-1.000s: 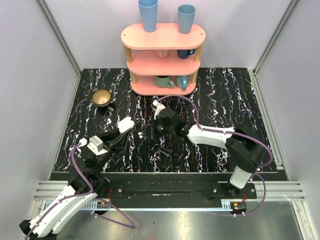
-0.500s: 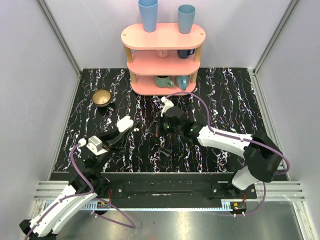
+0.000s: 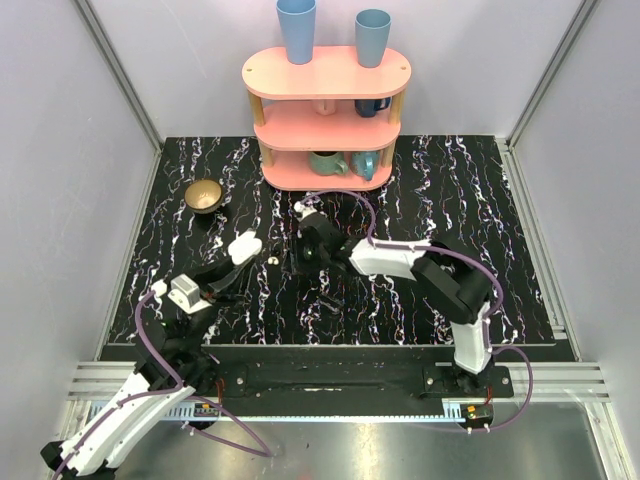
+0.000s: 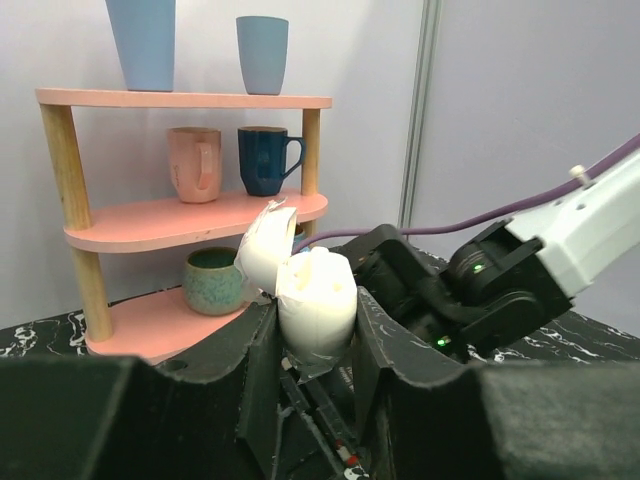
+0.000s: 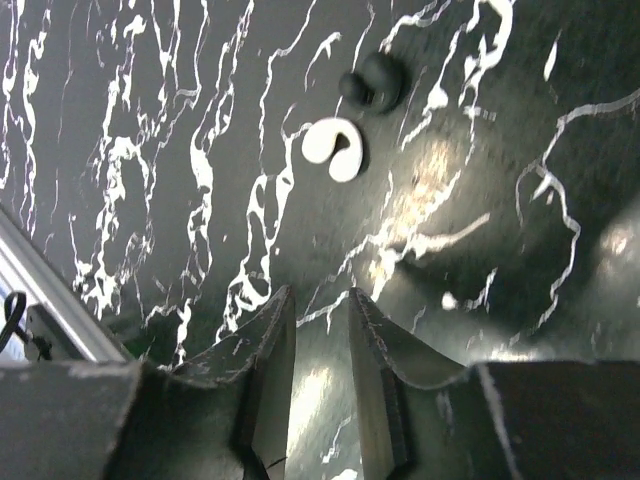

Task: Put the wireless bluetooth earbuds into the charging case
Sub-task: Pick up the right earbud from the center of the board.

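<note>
Charging case [image 4: 316, 292] in left gripper [image 4: 316, 338]; right wrist view shows earbud [image 5: 333, 150] beyond narrow-open right gripper [image 5: 320, 302].

Pale lilac walls [image 3: 70, 150] enclose a black, white-veined table [image 3: 480, 200], where a pink three-tier shelf [image 3: 326, 72] bearing cups [image 3: 297, 28] stands at the back, near a brown bowl [image 3: 204, 195].

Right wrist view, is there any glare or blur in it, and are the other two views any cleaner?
Right wrist view: bright glare patches on the glossy marble table, earbud fairly sharp, near foreground soft. Left wrist view: charging case crisp, the foreground dark. Top external view: even light, no blur.
</note>
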`<state>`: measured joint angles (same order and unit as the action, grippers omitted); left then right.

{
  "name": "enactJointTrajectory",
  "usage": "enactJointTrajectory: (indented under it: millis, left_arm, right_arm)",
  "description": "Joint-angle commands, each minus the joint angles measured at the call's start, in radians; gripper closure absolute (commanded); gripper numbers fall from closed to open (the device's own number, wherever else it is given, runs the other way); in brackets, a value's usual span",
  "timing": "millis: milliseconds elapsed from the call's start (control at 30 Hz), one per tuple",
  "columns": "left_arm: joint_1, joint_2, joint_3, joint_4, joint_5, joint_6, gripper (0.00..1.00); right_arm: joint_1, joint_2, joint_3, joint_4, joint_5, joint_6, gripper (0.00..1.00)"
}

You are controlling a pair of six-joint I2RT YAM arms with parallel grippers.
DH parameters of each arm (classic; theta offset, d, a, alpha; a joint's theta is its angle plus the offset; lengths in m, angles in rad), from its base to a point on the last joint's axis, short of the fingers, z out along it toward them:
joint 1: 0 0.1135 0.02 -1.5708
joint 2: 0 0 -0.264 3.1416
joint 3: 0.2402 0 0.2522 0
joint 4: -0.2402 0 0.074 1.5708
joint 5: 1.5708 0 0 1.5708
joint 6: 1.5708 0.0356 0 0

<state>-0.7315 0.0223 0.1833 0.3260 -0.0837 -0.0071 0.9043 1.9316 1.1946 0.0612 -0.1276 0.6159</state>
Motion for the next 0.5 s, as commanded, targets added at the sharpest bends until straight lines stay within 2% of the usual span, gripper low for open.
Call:
enactJointTrajectory:
  millis: [0,467]
  left_arm:
    - [-0.002,-0.019,0.048,0.002,-0.024,0.016,1.00]
    - [-0.002,-0.038,0.033,0.018,-0.036,0.015,1.00]
  right_arm:
    - [-0.047,0.067,0.124,0.006,-0.037,-0.039,0.65]
    - [-0.064,0.214,0.227,0.015,-0.087,-0.038,0.65]
